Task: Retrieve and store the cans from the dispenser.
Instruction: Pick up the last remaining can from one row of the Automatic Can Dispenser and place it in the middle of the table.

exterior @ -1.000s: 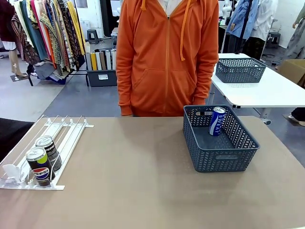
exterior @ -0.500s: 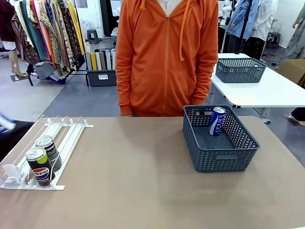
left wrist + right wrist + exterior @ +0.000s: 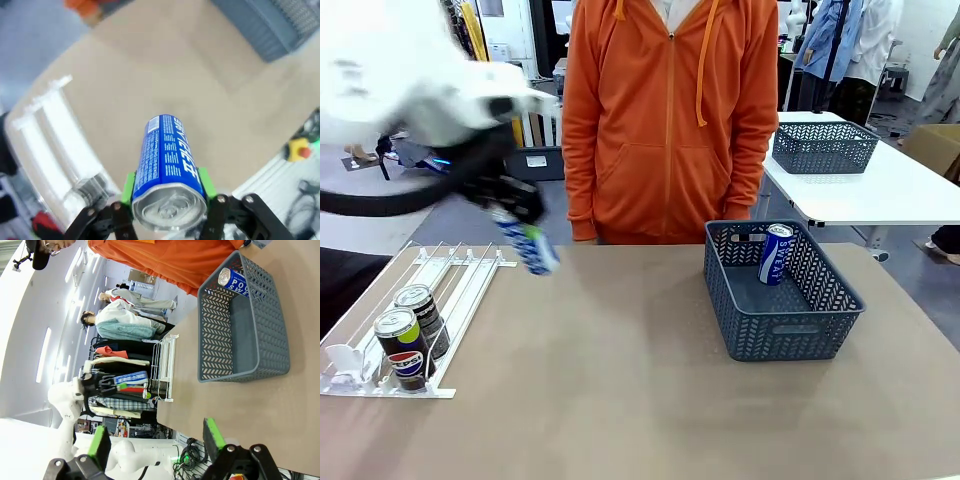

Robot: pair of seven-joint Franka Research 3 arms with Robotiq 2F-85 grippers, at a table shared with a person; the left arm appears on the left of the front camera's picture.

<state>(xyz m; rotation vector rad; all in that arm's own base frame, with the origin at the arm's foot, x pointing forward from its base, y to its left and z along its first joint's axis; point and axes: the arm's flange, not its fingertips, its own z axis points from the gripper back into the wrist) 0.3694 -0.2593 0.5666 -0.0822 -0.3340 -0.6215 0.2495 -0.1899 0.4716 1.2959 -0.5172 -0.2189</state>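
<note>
The green pads point(image 3: 129, 182) of the left gripper point(image 3: 168, 183) are pressing on either side of a blue can point(image 3: 167, 155) near its silver top, so the jaws are clamped on it with the can pointing away from the wrist and down toward the table point(image 3: 620, 400). From the front the left gripper point(image 3: 510, 205) and the blue can point(image 3: 533, 250) are showing as a blur in the air near the far end of the dispenser point(image 3: 455, 272); with that smear it is hard to tell whether the can is hanging over the rails or just beside them. The right gripper point(image 3: 156, 437) is standing wide open with nothing between its pads. As for progress, a second blue can point(image 3: 775, 253) is already leaning inside the basket point(image 3: 785, 325), the carried one looks to be on its way there, and a black can point(image 3: 402, 348) by the curved stops and another black can point(image 3: 422, 315) just behind it are waiting in the same lane of the dispenser, so roughly half the job is left. The stretch of table between dispenser and basket is lying bare, and the person point(image 3: 670, 120) in the orange hoodie is standing at the far edge, near the basket's back rim but not reaching in, so nothing appears to be blocking the carry.
</note>
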